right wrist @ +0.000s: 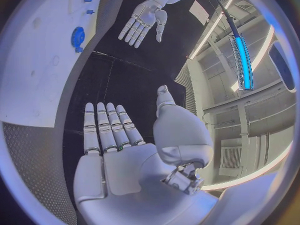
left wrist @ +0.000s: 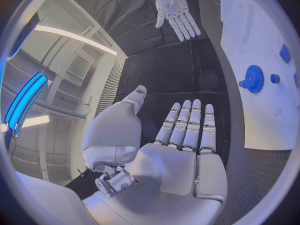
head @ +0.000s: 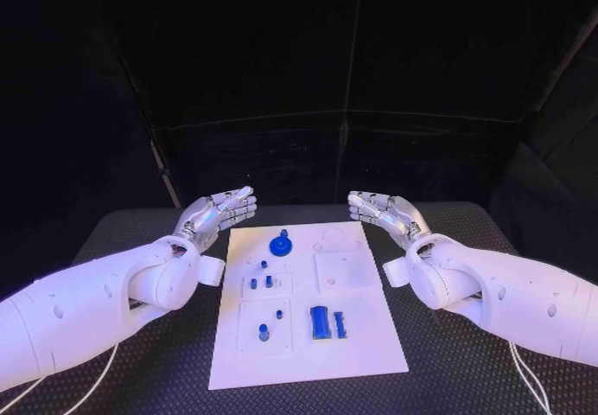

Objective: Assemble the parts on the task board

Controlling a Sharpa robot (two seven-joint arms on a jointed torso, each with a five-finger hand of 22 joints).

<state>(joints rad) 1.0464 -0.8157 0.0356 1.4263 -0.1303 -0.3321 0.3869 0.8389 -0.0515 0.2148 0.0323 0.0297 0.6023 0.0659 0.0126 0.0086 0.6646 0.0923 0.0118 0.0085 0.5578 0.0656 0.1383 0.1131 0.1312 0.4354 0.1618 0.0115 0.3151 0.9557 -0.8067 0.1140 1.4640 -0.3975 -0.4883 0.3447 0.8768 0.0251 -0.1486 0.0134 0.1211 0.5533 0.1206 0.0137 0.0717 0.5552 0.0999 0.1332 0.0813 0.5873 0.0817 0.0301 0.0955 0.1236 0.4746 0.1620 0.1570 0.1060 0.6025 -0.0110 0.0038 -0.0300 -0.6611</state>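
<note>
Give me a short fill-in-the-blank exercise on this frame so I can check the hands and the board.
1. Both the left hand and the right hand hold ____.
2. The task board on the black table is coloured ____.
3. The round blue gear-like part lies near the board's ____ end, seen from the robot.

Missing words: nothing; white; far

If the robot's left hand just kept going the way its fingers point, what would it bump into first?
Probably nothing: the left hand points past the task board toward the table's far edge. The way looks free, though depth is unclear.
</note>
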